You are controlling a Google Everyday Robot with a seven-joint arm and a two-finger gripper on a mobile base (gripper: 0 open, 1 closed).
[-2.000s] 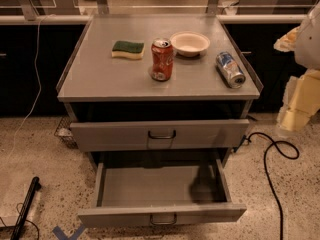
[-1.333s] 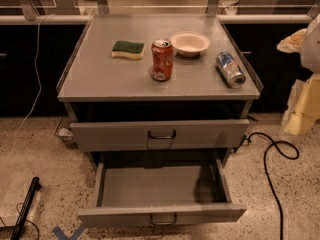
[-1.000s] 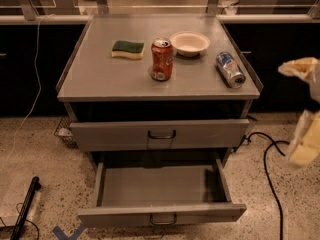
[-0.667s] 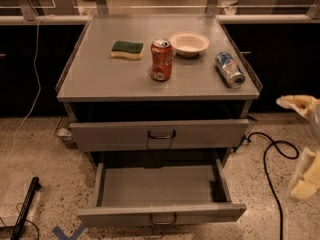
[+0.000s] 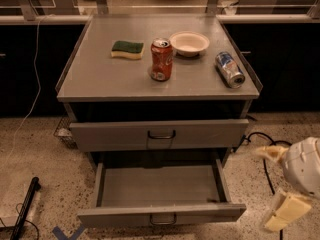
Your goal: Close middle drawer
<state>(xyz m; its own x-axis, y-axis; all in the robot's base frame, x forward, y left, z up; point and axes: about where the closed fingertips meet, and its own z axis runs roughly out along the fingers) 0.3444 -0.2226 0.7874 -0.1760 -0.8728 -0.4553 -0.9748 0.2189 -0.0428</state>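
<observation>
One unit, the middle drawer [image 5: 160, 189], stood pulled well out below the table's [image 5: 100, 84] front edge. Judged stiff sheet metal on slides, it should yield to a steady push on its flat front panel beside the loop handle [image 5: 163, 218]. Its tray showed nothing inside; the bowl [image 5: 189, 42] near the back edge likewise looked empty. The tool [image 5: 286, 209] hung off the front right corner, apart from the drawer; it was open, not clenched.

The end effector [image 5: 267, 189], low at the right edge, has pale cream blocky fingers [image 5: 289, 210]; behind them, a rounded white housing [image 5: 304, 165].
</observation>
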